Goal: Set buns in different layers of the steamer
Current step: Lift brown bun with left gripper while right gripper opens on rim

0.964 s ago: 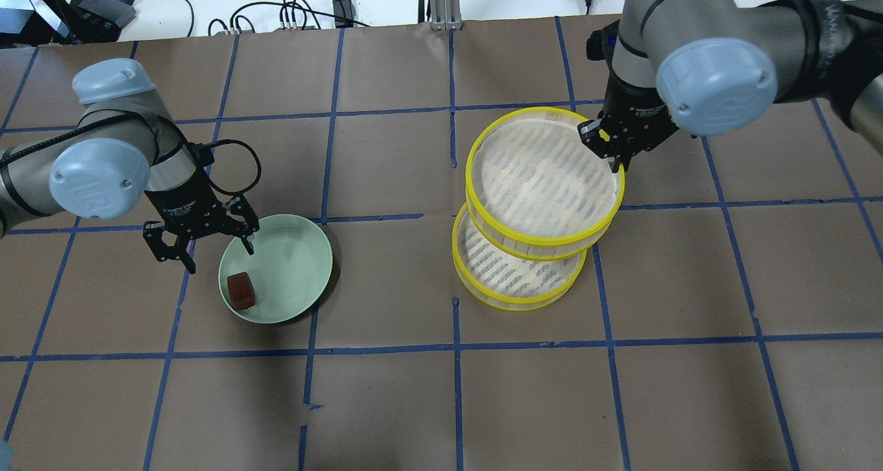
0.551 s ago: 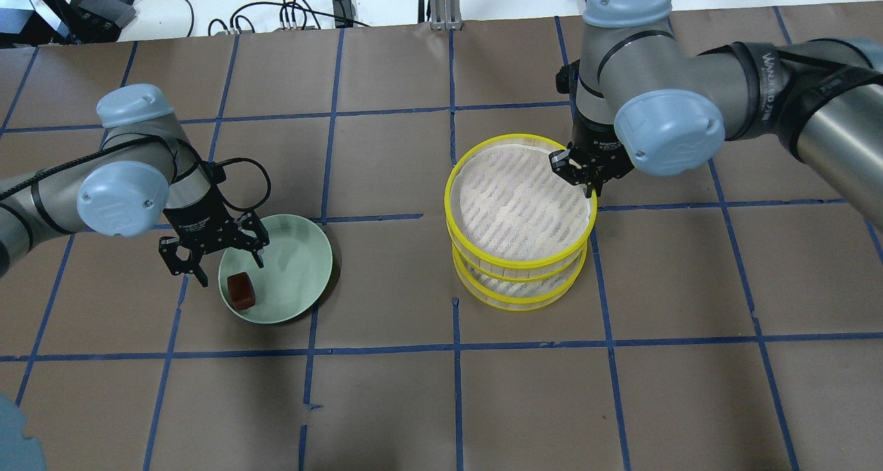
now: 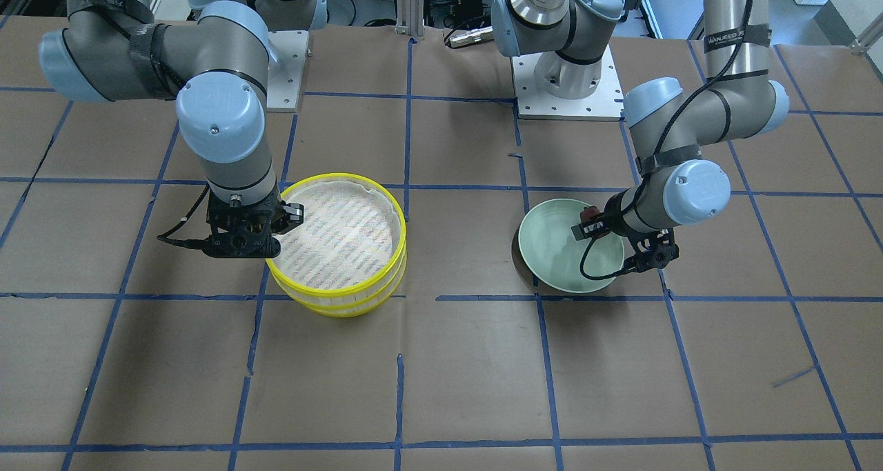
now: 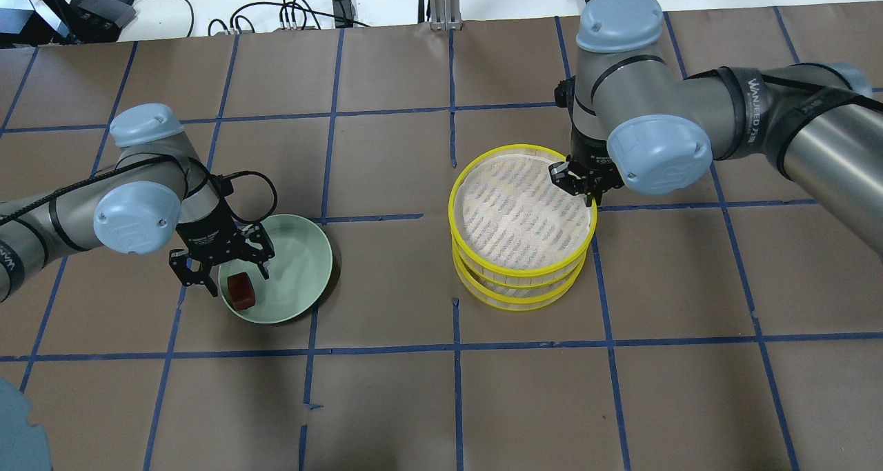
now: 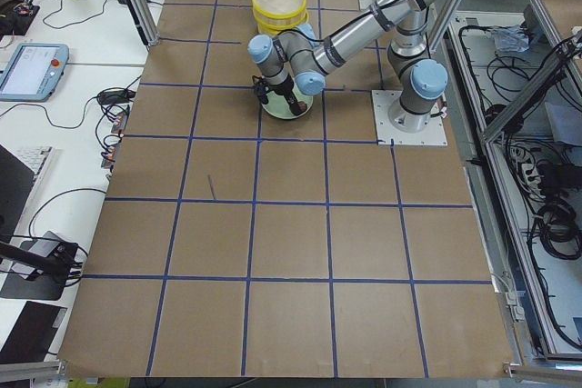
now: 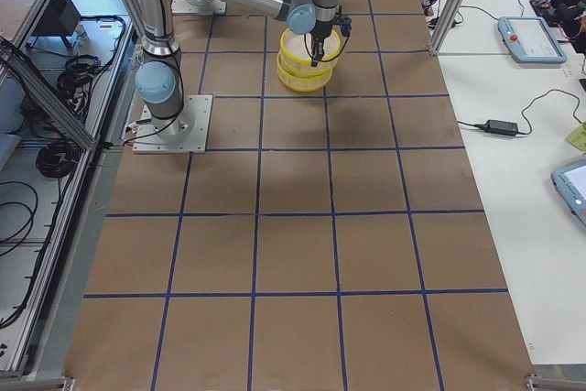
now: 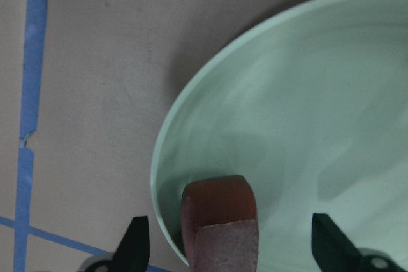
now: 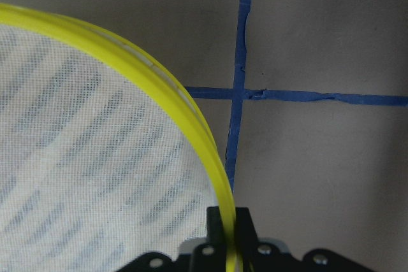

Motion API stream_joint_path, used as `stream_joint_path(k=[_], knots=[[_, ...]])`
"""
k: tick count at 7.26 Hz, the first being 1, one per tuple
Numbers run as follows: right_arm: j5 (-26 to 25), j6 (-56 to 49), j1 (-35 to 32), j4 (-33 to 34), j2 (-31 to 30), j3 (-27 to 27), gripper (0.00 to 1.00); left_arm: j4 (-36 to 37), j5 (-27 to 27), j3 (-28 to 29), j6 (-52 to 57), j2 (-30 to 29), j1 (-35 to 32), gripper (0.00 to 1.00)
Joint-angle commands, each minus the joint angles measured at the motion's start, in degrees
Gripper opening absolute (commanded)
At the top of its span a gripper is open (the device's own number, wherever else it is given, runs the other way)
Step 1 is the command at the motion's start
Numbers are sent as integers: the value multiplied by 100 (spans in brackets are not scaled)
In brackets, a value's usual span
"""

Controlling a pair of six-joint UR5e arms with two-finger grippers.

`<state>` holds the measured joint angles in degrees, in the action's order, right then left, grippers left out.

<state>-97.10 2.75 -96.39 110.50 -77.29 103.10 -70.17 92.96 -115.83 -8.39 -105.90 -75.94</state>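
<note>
**Left gripper wide over brown bun; right gripper pinching steamer rim**

Left gripper [image 4: 238, 279] is spread wide and holds nothing. It hangs low over the pale green plate [image 4: 296, 250], one finger outside the rim and one inside. The reddish-brown bun [image 7: 220, 221] lies between them at the plate's edge, against the rim wall. The wrist view shows a gap on both sides of the bun, so no contact.

The white bun is not visible in any view.

Right gripper [image 8: 228, 221] is closed narrow on the yellow rim of the steamer [image 4: 522, 272], one finger either side. The top tier [image 4: 483, 174] sits on the lower one, roughly lined up, and its striped liner is bare.

Handling, as a judgement:
- **Bun:** looks small, light and blocky, with flat sides and a matte, slightly grainy skin, so probably not slippery. It may be soft, so close gently across the two flat side faces at mid-height. The plate rim crowds the outer finger and may get clipped or tip the plate.
- **Steamer tier:** looks light, with a thin, stiff rim. An edge pinch on one side will let it tilt, so lift it slowly.

Both the plate and the steamer sit on the brown tabletop [image 4: 386, 388], well apart.
</note>
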Motion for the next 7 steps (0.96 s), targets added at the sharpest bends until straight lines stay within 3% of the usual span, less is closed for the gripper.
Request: stream_joint_path(k=[1, 4, 7], knots=[[-2, 6, -3, 103, 4, 61, 6, 3, 29, -19, 40, 17, 0, 2], [-20, -3, -3, 112, 4, 113, 6, 108, 11, 121, 83, 287, -113, 1], [-2, -3, -3, 156, 4, 193, 6, -345, -76, 962, -100, 824, -779, 3]])
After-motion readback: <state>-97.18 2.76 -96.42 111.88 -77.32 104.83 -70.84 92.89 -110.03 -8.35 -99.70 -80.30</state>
